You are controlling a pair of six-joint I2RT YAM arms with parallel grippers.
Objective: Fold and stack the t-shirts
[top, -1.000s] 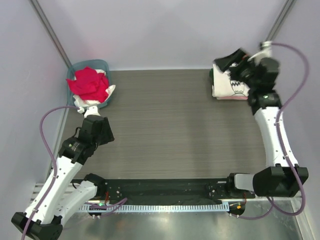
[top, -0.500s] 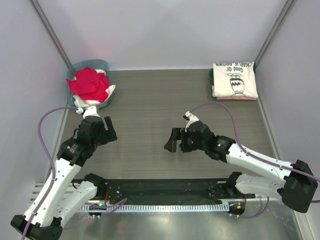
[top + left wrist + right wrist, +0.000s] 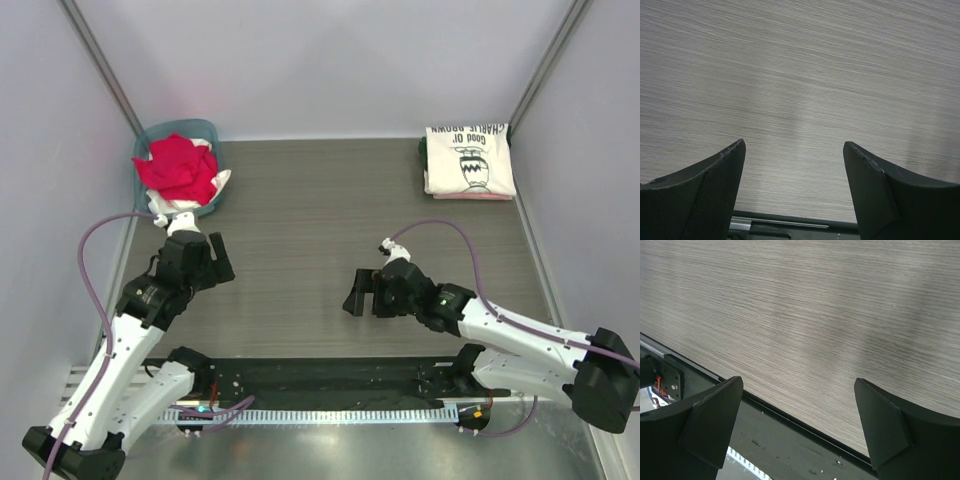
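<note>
Far left: red t-shirt (image 3: 178, 168) heaped unfolded in teal basket (image 3: 205, 128), awaiting a turn. Left hand (image 3: 792, 150) spread, holding nothing, poised over the surface (image 3: 300, 200). Right hand (image 3: 799, 385) likewise spread, low, mid-surface. Far right corner: cream t-shirt (image 3: 468, 160) folded atop the stack, parked clear of the work area.

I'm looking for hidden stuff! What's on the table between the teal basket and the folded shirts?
Nothing. The top view shows only bare grey table between the teal basket and the folded shirts.

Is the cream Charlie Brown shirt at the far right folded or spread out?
Folded: the cream shirt lies as a compact rectangle, print facing up, with pink cloth showing at its near edge beneath it.
</note>
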